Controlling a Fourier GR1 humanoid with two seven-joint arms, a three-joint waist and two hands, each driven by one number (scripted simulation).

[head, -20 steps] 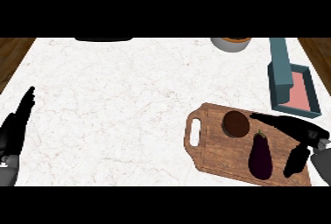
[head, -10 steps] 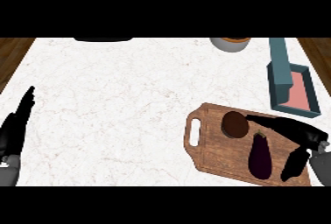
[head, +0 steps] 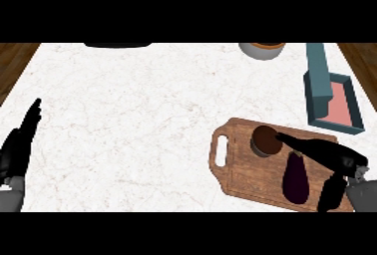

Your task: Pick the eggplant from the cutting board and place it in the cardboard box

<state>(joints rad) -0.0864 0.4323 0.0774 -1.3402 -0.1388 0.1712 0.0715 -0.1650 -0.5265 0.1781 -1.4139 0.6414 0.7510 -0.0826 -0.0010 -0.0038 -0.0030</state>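
Hiding the upper tip of the eggplant [head: 295, 179] and part of the cutting board [head: 239, 174] beneath the right hand [head: 340, 158]. Cutting off a bowl [head: 263, 49] and a dark shape [head: 117, 45] at the top edge, leaving the shape unnameable.

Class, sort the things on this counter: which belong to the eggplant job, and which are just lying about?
Job: eggplant, cutting board, teal box, right hand.
Lying about: round brown thing on the board, bowl at far edge, left hand.

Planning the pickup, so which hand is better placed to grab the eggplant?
Right. The right hand hovers over the cutting board beside the eggplant; the left hand rests far away at the view's left edge.
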